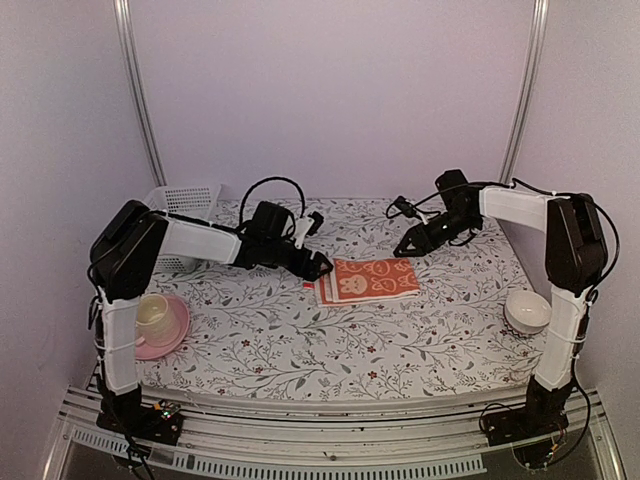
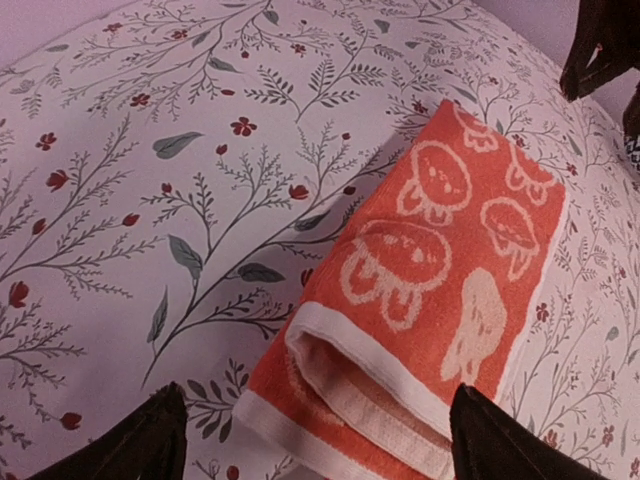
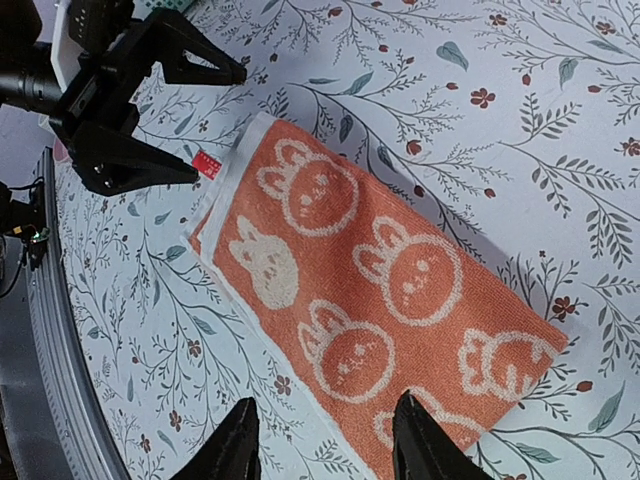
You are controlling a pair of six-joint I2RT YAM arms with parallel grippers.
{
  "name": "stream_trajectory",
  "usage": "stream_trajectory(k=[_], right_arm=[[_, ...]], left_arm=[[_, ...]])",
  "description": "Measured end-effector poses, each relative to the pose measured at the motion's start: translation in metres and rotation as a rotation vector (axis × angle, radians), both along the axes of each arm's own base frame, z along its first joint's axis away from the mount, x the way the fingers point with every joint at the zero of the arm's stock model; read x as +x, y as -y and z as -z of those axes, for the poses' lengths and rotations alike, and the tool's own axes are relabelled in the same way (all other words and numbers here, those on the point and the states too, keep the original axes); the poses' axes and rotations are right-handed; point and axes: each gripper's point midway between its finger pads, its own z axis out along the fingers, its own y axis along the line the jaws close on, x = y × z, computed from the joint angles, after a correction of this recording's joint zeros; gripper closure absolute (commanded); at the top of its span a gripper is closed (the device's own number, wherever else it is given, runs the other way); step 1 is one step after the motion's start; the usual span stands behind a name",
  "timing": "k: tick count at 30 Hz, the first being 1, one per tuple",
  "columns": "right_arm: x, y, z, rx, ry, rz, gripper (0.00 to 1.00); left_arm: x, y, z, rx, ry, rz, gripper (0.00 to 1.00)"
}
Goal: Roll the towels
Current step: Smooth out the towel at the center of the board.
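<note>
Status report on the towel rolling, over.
Left gripper open, right gripper open, one at each end of orange towel. Folded flat, not rolled. Nothing blocking.

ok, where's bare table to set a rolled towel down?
Best: the near strip of table, between the pink saucer and the white bowl, in front of the orange towel. Crowded: both towel ends, where the open left gripper and right gripper hover; the basket takes the far-left corner.

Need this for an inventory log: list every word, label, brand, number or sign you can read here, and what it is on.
No text can be read in any view.
The orange towel has a small red tag at its edge: too small to read.
The white rabbit prints are pictures, not lettering.
</note>
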Motion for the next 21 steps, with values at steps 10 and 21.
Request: stream_trajectory(k=[10, 21], right_arm=[[0.007, 0.005, 0.006, -0.045, 0.044, 0.003, 0.55], [0.009, 0.009, 0.019, -0.078, 0.036, 0.014, 0.55]], left_arm=[[0.004, 0.028, 0.009, -0.111, -0.078, 0.095, 0.22], [0.014, 0.033, 0.017, -0.15, -0.121, 0.092, 0.6]])
